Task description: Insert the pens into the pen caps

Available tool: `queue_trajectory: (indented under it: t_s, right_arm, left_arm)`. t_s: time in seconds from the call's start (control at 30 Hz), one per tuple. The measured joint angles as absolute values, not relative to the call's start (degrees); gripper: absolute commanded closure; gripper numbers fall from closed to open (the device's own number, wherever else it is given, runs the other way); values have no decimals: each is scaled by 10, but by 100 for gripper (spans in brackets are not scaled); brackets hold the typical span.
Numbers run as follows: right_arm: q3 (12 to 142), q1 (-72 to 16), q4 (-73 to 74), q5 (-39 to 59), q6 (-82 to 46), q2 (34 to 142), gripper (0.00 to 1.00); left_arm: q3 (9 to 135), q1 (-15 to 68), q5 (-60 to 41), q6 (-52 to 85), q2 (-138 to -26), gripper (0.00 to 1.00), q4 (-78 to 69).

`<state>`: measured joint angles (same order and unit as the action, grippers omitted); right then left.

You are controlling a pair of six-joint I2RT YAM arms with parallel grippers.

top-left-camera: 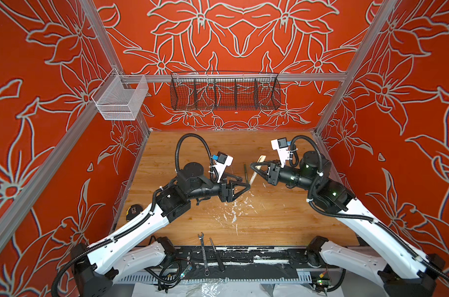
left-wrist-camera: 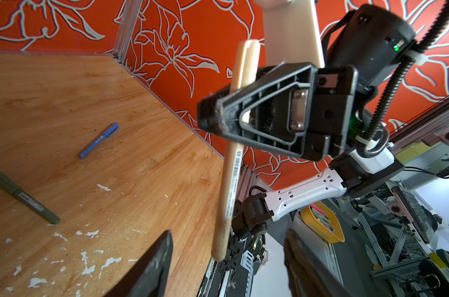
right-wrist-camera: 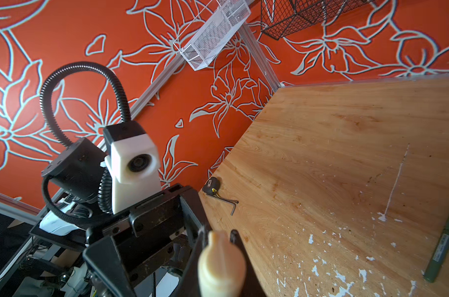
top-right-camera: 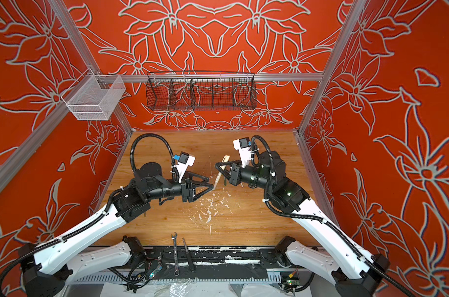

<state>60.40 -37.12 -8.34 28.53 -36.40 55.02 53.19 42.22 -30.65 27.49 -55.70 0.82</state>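
- Your table (top-left-camera: 282, 221): grained wood, slight sheen, flecked with rough white chips.
- The tan pen (left-wrist-camera: 230, 185): smooth, matt plastic.
- The right hand (left-wrist-camera: 213, 120): black ribbed plastic, fuzzy at the tips.
- The black basket (top-left-camera: 224, 93): thin wire.

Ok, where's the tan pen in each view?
Both top views: centre of the picture, tan pen in the right gripper.
Left wrist: centre, slanting down the picture.
Right wrist: bottom centre of the picture, end-on between the jaws.
Landmark: green pen lying flat, in every view.
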Motion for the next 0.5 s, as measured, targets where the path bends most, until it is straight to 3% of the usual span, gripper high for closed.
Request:
queue_trajectory:
  t_s: [0.5]
  right_arm:
    - [604, -368, -34, 286, -384, 551, 100]
  left_arm:
    - [532, 422, -334, 291, -587, 50, 4]
